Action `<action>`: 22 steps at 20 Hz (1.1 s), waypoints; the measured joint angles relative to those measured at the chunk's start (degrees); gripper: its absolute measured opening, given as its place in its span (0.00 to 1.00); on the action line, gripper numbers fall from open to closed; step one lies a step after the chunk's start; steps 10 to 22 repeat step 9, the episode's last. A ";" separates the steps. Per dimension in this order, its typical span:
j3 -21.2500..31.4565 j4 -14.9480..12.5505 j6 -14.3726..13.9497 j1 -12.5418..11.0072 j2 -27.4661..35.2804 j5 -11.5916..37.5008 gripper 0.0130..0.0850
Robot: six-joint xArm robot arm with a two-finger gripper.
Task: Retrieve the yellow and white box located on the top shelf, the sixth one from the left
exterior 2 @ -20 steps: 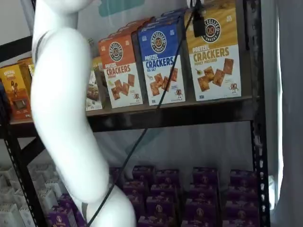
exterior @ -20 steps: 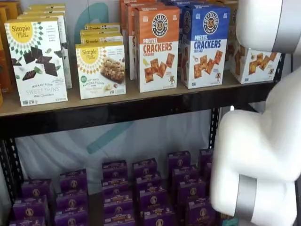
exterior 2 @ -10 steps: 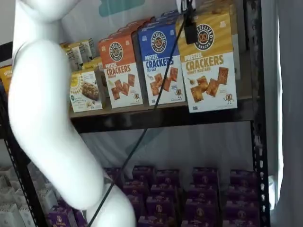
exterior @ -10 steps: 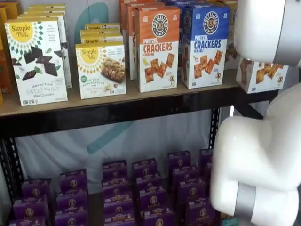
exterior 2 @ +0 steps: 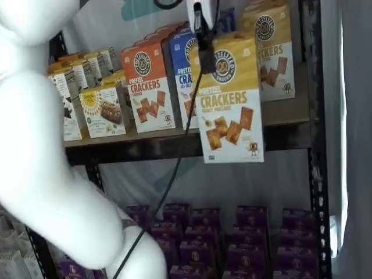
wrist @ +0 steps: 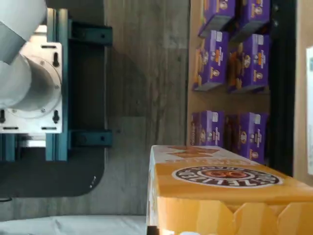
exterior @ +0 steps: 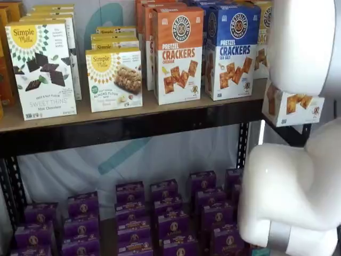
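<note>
Hanging beneath end effector [exterior 2: 203,43] — yellow and white box [exterior 2: 229,104]

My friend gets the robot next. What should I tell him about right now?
Gripper: shut on the yellow box, gripping it at the top.
Yellow box: off the top shelf, hanging in the air in front of its edge, upright, in both shelf views.
Another yellow box stands behind on the shelf; the orange box is in its row.
Done: box grabbed and pulled out.
Left: carry it away from the shelves and put it down.
</note>
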State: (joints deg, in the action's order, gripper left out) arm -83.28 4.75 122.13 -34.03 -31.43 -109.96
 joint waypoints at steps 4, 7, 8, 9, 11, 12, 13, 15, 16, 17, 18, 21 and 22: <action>2.87 -0.20 -2.29 2.32 -3.25 -0.98 0.67; 4.17 -0.18 -3.90 3.84 -4.68 -1.84 0.67; 4.38 -0.18 -4.25 4.19 -4.90 -2.04 0.67; 4.69 -0.19 -4.70 4.61 -5.20 -2.22 0.67; 4.69 -0.19 -4.70 4.61 -5.20 -2.22 0.67; 4.69 -0.19 -4.70 4.61 -5.20 -2.22 0.67; 4.69 -0.19 -4.70 4.61 -5.20 -2.22 0.67; 4.69 -0.19 -4.70 4.61 -5.20 -2.22 0.67; 4.69 -0.19 -4.70 4.61 -5.20 -2.22 0.67; 4.69 -0.19 -4.70 4.61 -5.20 -2.22 0.67; 4.69 -0.19 -4.70 4.61 -5.20 -2.22 0.67; 4.69 -0.19 -4.70 4.61 -5.20 -2.22 0.67; 4.69 -0.19 -4.70 4.61 -5.20 -2.22 0.67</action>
